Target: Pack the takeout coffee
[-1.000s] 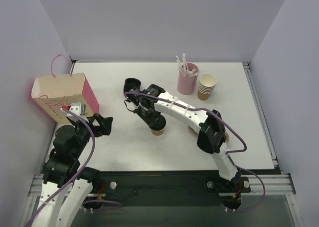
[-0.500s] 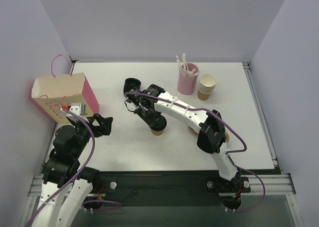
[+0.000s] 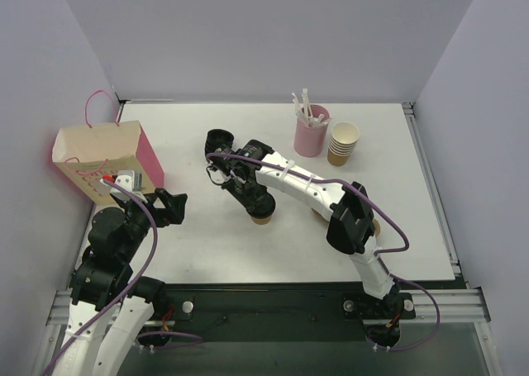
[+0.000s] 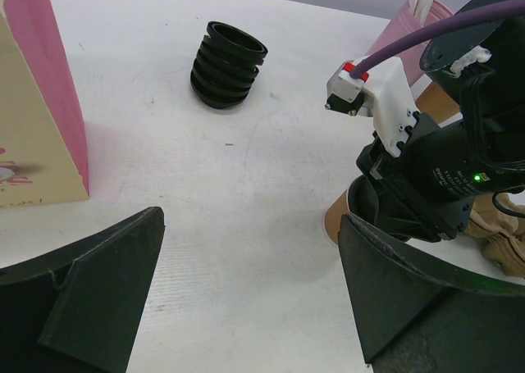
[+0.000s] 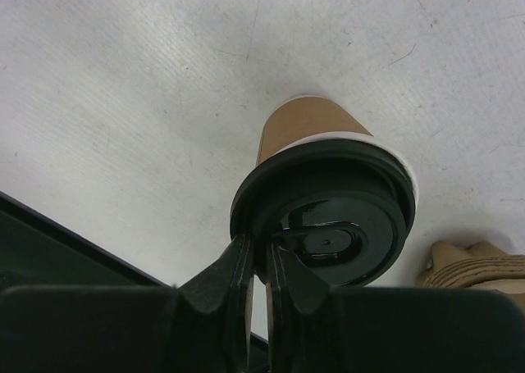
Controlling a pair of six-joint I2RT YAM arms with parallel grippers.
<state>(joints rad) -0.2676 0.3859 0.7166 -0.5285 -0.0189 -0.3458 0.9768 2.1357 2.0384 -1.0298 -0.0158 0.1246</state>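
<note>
- Overhead view of a white table (image 3: pixel 198 244) with two robot arms bolted at its near edge.
- The takeout coffee (image 3: pixel 262 218), a brown paper cup with a black lid, stands upright near the middle of the table.
- The right gripper (image 3: pixel 254 201) hangs directly over the coffee. In the wrist view its fingers (image 5: pixel 243 262) are pressed almost together at the near rim of the lid (image 5: pixel 324 225). Whether they pinch that rim cannot be told.
- The left gripper (image 3: pixel 169 204) hovers well left of the coffee, its fingers (image 4: pixel 98 283) spread wide apart and holding nothing.
- A pink paper bag (image 3: pixel 99 157) stands far left of the coffee, beyond the left gripper.
- A stack of loose black lids (image 3: pixel 219 142) sits behind the coffee and slightly left.
- A pink cup of white sticks (image 3: pixel 311 132) stands behind the coffee to the right, with a stack of lidless paper cups (image 3: pixel 343 143) touching or just beside it.
- A crumpled tan paper object (image 5: pixel 472 266) lies just right of the coffee.
</note>
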